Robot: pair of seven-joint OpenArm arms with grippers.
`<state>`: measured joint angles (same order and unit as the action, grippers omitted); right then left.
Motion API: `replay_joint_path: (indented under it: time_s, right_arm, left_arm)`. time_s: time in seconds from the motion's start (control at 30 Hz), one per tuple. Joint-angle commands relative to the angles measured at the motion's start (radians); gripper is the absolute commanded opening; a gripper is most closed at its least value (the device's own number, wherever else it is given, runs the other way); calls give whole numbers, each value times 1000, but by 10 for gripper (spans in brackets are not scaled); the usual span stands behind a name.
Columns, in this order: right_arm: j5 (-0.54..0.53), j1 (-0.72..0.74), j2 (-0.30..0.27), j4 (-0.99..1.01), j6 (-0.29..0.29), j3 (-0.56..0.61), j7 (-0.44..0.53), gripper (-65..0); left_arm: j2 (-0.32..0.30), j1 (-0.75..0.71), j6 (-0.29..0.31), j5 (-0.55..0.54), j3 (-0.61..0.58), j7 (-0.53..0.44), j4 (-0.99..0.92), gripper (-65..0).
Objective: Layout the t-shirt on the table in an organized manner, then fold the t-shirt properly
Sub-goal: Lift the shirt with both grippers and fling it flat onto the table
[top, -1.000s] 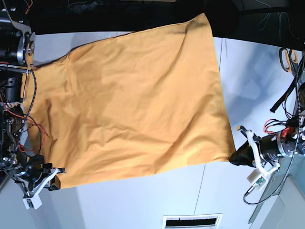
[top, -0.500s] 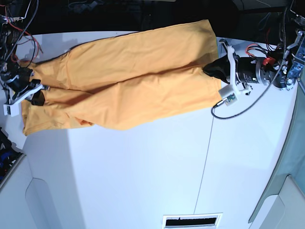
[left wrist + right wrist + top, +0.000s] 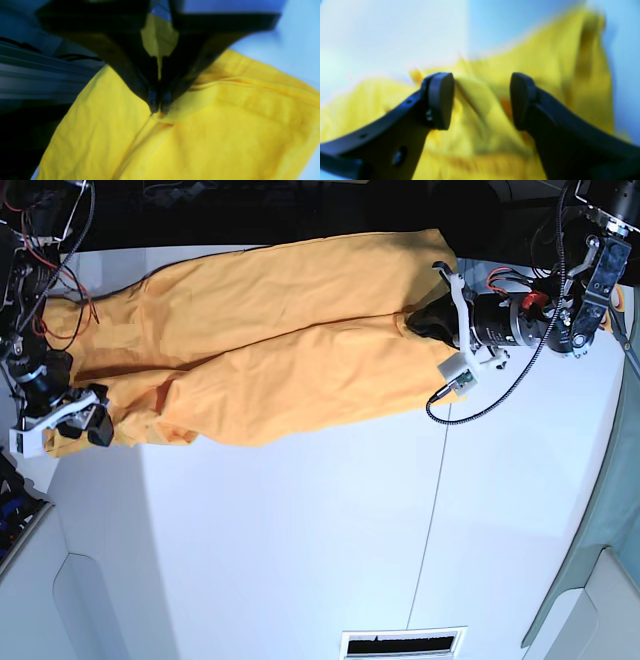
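Observation:
The orange-yellow t-shirt (image 3: 270, 350) lies doubled over lengthwise along the far part of the white table (image 3: 300, 540). My left gripper (image 3: 422, 323), on the base view's right, is shut on the shirt's edge. In the left wrist view, its closed tips (image 3: 159, 110) pinch a fold of the cloth (image 3: 225, 125). My right gripper (image 3: 95, 420), on the base view's left, is at the shirt's other end. In the right wrist view it (image 3: 481, 102) is open, with a blurred ridge of the shirt (image 3: 545, 62) between the fingers (image 3: 440, 100).
A thin dark seam (image 3: 430, 520) runs across the table. A vent slot (image 3: 403, 643) sits at the near edge. Cables and arm hardware crowd the far left (image 3: 30, 240) and far right (image 3: 580, 290). A teal cover (image 3: 610, 510) hangs at the right edge.
Both grippers carried the near edge over to the far side, doubling the shirt. Since half a second ago, the right gripper has moved nearer and opened. The left gripper has shifted slightly inward.

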<state>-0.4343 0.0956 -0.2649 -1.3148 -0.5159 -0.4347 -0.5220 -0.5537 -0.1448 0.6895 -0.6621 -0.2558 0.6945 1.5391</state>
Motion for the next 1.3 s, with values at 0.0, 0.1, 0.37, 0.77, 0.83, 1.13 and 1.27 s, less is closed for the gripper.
replay_joint_path:
  time_s: [0.0,0.1,0.37,0.77,0.83,1.13,1.27]
  right_arm:
    - [20,23,-5,-17,-3,-6,14,-294]
    - [90,50,24,-16,20,-2,12,-294]
    - [204,58,69,67,101,19,23,-324]
    - [138,59,66,179,100,15,96,-650]
    - [138,59,66,135,86,10,96,-650]
    - [138,64,65,-128,83,2,66,-650]
    - [122,108,64,-149,83,2,67,-650]
  left_arm:
    - [-12,6,9,-14,7,-16,13,-648]
    - [-12,6,9,-14,7,-16,13,-648]
    - [-12,8,9,-18,7,-17,13,-648]
    - [-12,9,9,-24,7,-21,13,-649]
    - [-15,9,9,-64,10,-21,19,-649]
    - [-107,12,9,-89,82,-30,195,-649]
    - [-117,42,9,-81,164,-33,213,-649]
